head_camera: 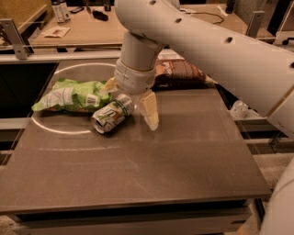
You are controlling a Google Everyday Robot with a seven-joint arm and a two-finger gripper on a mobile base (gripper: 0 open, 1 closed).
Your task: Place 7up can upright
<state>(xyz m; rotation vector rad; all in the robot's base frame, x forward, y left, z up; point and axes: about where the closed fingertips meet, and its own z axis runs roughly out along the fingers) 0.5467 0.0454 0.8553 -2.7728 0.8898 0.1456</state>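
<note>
This looks like a robotics lab or office test space. A dark grey worktable [138,174] fills the near scene, and a metal bracket [11,36] stands at the far left. Beyond, a wooden desk [92,30] carries bottles [59,10], a paper [55,31] and a black cable [206,16]. The white arm [206,50] holds its gripper [130,105] over the table's far half, fingers spread.
</note>
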